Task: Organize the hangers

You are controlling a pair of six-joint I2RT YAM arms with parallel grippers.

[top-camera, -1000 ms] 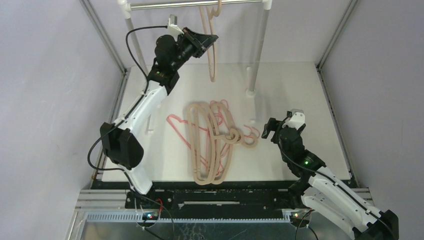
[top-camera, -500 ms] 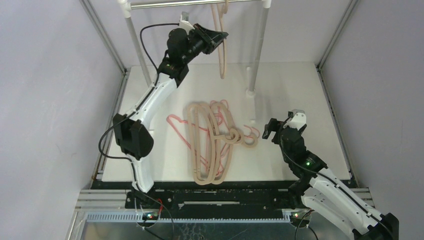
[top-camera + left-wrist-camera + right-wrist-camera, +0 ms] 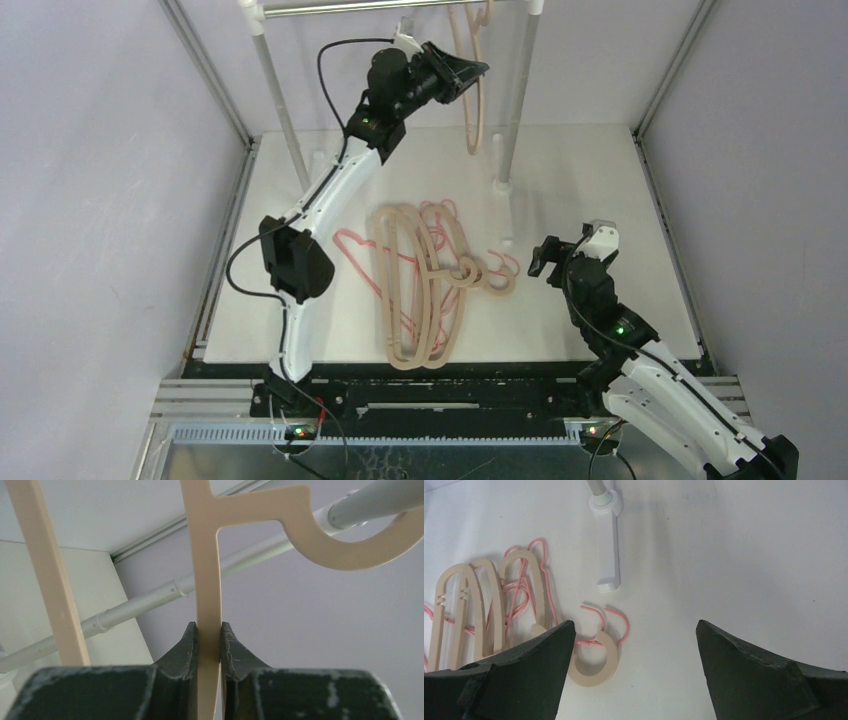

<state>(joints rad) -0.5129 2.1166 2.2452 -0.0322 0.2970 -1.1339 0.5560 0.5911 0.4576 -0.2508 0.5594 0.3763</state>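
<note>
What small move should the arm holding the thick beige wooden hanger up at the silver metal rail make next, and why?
Probably open the left gripper and let go. Its fingers pinch the long bar of the thick beige wooden hanger, and the hook already seems to curl around the silver metal rail, so it should hang by itself.

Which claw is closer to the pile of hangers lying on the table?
The right claw. It sits low and open, just to the right of the pile. The left claw is high up by the rail, shut on a beige hanger.
</note>
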